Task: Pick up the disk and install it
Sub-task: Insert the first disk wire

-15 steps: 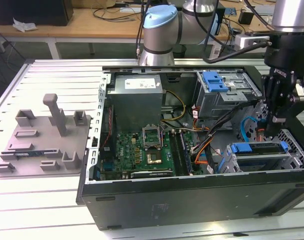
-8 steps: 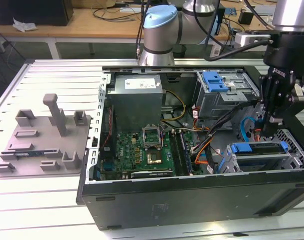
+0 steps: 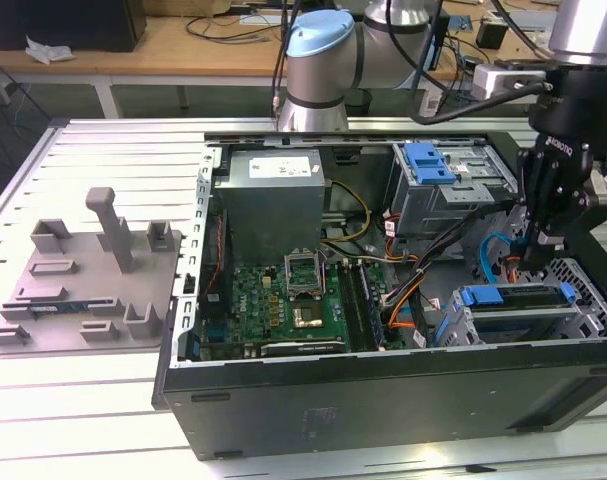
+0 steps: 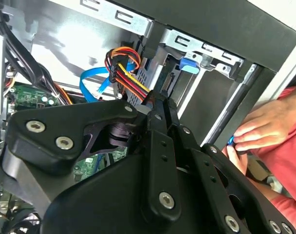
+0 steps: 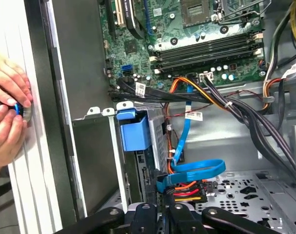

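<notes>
- Currently the open computer case (image 3: 383, 405) lies on its side on a slatted metal table (image 3: 73, 410), and the gripper (image 3: 538, 262) hangs inside it at about 3 o'clock in the exterior view.
- Its two black fingers (image 4: 157, 109) are drawn together at the tips with a cable bundle clamped between them. In both wrist views the gripper (image 4: 162, 103) (image 5: 163, 217) points at a bundle of red, orange and yellow wires (image 5: 187, 189).
- The fingertips touch that bundle, with the looping blue cable (image 5: 189, 168) just beside it.
- The disk (image 3: 513, 297) stands on edge in the lower drive cage (image 3: 588, 300), at about 4 o'clock in the case and just below the gripper. Its blue carrier edge lies along the cage top.
- In the first wrist view the carrier's blue end (image 5: 134, 132) sits at the mouth of that cage, close to the fingers.
- An upper drive cage (image 3: 473, 195), at about 1 o'clock, carries a blue latch piece (image 3: 428, 162).
- The motherboard (image 3: 283, 295) fills the case floor near 7 o'clock, with a grey power supply (image 3: 273, 195) at 11 o'clock.
- A grey plastic holder (image 3: 83, 285) with upright posts rests on the table at 9 o'clock, right beside the case.
- Outside the case wall, a person's hand (image 5: 9, 83) pinches a small blue object (image 5: 17, 109). The second wrist view shows a pink sleeve (image 4: 289, 161).
</notes>
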{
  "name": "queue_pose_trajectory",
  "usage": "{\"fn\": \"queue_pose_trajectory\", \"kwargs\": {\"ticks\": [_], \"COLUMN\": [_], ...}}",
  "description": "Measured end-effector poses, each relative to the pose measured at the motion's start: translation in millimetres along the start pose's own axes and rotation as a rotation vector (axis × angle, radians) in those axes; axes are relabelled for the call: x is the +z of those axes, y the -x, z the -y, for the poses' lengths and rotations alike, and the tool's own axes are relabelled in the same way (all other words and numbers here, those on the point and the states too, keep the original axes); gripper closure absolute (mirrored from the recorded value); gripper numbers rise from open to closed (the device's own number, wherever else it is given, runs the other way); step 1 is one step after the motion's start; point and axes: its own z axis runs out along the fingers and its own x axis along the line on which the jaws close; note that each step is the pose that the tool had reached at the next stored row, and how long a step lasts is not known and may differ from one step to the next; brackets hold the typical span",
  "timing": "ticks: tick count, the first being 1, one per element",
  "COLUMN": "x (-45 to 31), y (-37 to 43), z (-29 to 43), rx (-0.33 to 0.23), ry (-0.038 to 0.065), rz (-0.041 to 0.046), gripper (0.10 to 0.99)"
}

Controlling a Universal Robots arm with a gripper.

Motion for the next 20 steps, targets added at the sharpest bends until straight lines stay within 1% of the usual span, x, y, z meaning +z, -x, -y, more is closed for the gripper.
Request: {"fn": "queue_pose_trajectory", "kwargs": {"ticks": [1, 2, 4, 5, 6, 8, 9, 11, 13, 15, 16, 17, 18, 19, 20], "x": [0.0, 0.0, -0.1, -0.3, -0.3, -0.7, -0.7, -1.0, -1.5, -1.8, -1.3, -0.8, 0.1, 1.3, 1.9], "y": [-0.7, -1.6, -3.2, -4.3, -4.9, -7.9, -9.1, -10.6, -12.5, -17.3, -19.4, -21.2, -24.8, -28.9, -30.8], "z": [0.3, 0.7, 1.5, 2.1, 2.5, 3.9, 4.5, 5.2, 6.3, 8.2, 8.7, 9.0, 9.6, 10.3, 10.6], "rx": [0.000, 0.000, 0.000, 0.000, 0.000, 0.001, 0.001, 0.000, 0.000, 0.001, 0.001, 0.001, 0.001, 0.002, 0.002], "ry": [0.001, 0.002, 0.004, 0.005, 0.006, 0.009, 0.009, 0.011, 0.012, 0.015, 0.016, 0.017, 0.018, 0.020, 0.021], "rz": [0.0056, 0.0138, 0.0266, 0.0360, 0.0414, 0.0633, 0.0708, 0.0799, 0.0918, 0.1126, 0.1193, 0.1241, 0.1328, 0.1451, 0.1524], "gripper": [0.922, 0.922, 0.922, 0.922, 0.922, 0.922, 0.922, 0.922, 0.922, 0.922, 0.922, 0.922, 0.922, 0.922, 0.922]}}
